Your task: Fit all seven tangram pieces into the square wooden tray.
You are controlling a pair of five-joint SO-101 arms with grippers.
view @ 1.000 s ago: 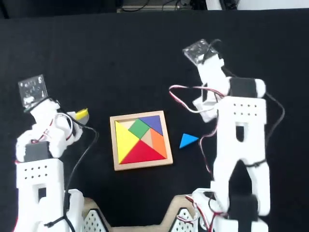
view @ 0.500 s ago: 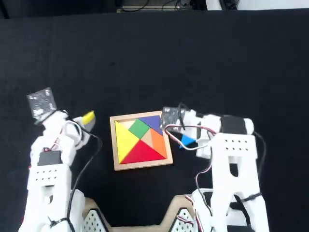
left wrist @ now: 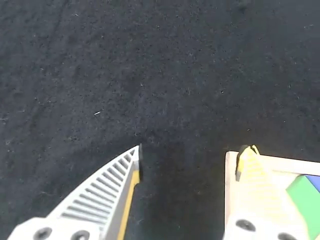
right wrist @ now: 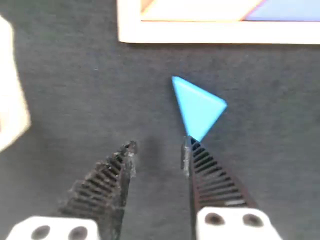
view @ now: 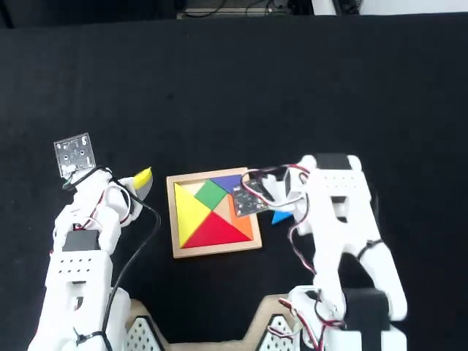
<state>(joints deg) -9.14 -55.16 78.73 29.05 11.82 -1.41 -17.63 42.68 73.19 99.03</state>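
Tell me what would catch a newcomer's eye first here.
The tray at mid-table, packed with bright pieces, stands out against the black cloth. Just off its right side a lone blue triangle lies on the cloth, with the open right gripper right at its corner. The left gripper, also open, sits at the tray's left edge.

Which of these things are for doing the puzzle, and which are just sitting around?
For the puzzle:
wooden tray
coloured pieces already inside it
blue triangle, lying outside the tray
right end effector, open, next to that triangle
left end effector, open, by the tray's edge

Just lying about:
black cloth
cables at the far edge
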